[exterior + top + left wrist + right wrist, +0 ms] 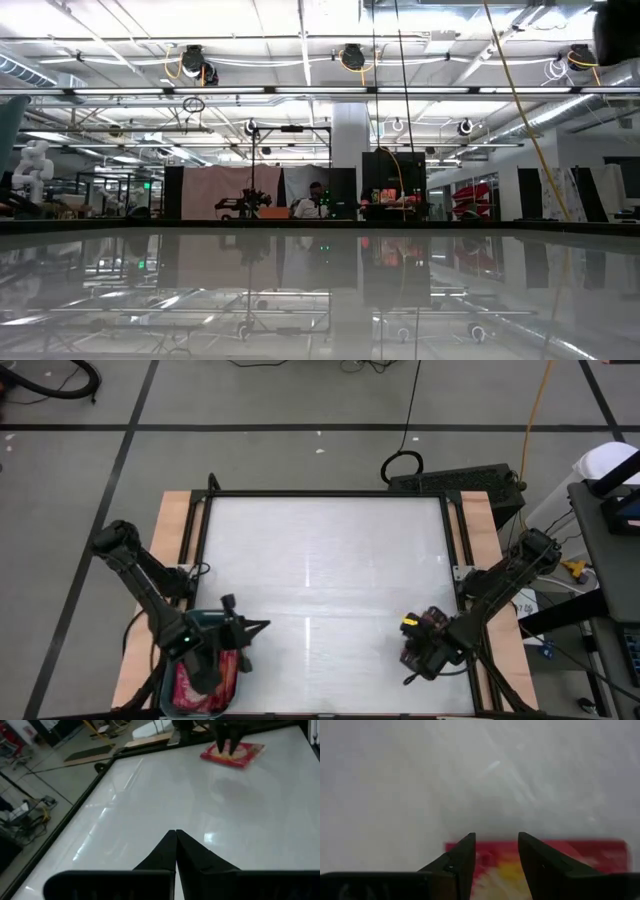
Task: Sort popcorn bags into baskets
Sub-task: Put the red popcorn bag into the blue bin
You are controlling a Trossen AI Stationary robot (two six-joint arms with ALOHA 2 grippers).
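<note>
My left gripper [262,626] is pressed together, empty, hanging over the teal basket [172,700] down at seven o'clock on the table [320,560]. Red packets are already in there, so most of the sorting looks done. One popcorn bag [600,854] is left flat at five o'clock; my right gripper [496,851] sits directly above it, fingers spread and not yet gripping. The arm covers much of the basket, so I can't count bags, and the low view shows only a sliver of the basket.
</note>
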